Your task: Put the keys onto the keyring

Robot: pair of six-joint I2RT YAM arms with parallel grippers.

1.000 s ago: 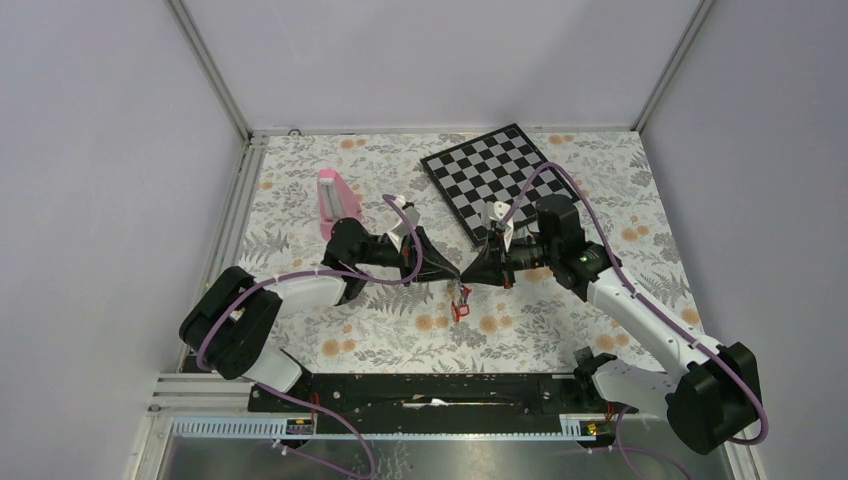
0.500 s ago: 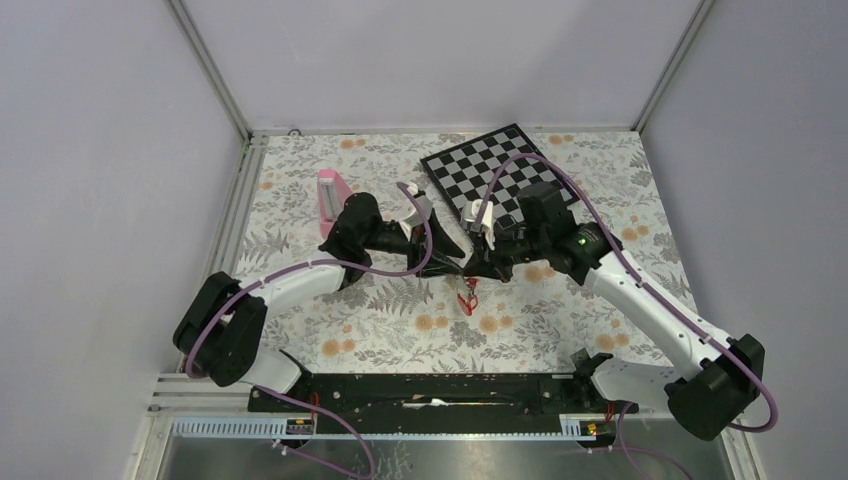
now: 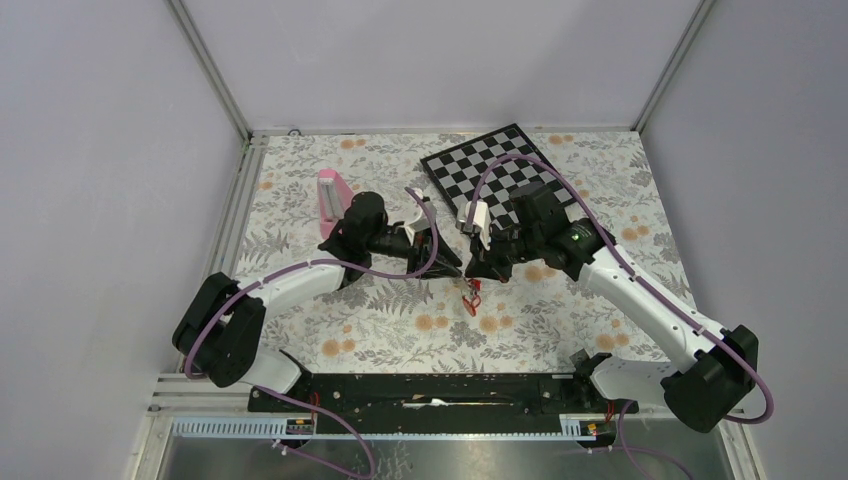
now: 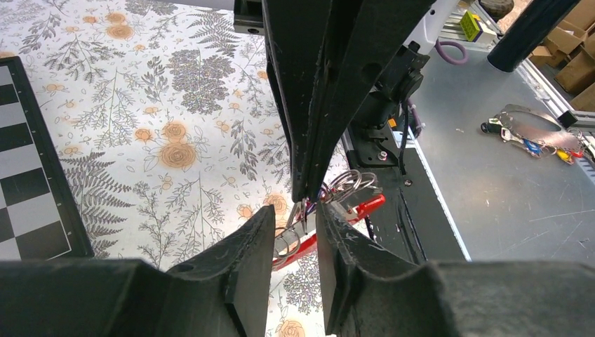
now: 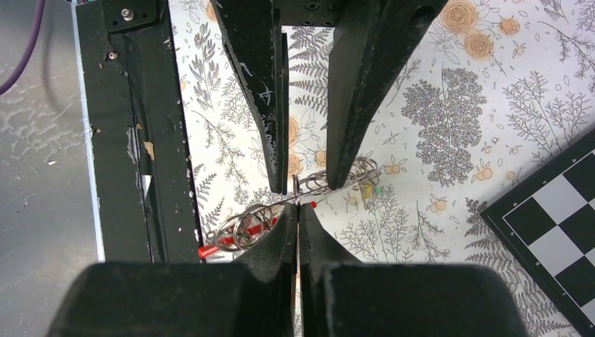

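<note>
The keyring (image 3: 470, 297), a red and grey loop, hangs well above the floral cloth between the two arms. Several steel split rings (image 5: 242, 228) sit on it, and its red side (image 4: 354, 209) shows beneath them. My right gripper (image 5: 297, 209) is shut on the keyring's thin metal at its upper end. My left gripper (image 4: 295, 221) faces it, open, with its fingers (image 5: 270, 105) straddling the right fingertips and a small ring. Yellow and green tags of the keys (image 5: 369, 189) peek out beside the left fingertip. In the top view the two grippers meet tip to tip at mid-table, left (image 3: 452, 267) and right (image 3: 470, 270).
A chessboard (image 3: 490, 175) lies at the back right, close behind the right wrist. A pink block (image 3: 330, 200) stands at the back left. The black base rail (image 3: 430, 390) runs along the near edge. Another bunch of tagged keys (image 4: 533, 137) lies on the grey metal shelf beyond it.
My left gripper, shut a second ago, has opened and stands around the right fingertips. Both wrists have swung toward the back, and the keyring hangs slightly further right.
</note>
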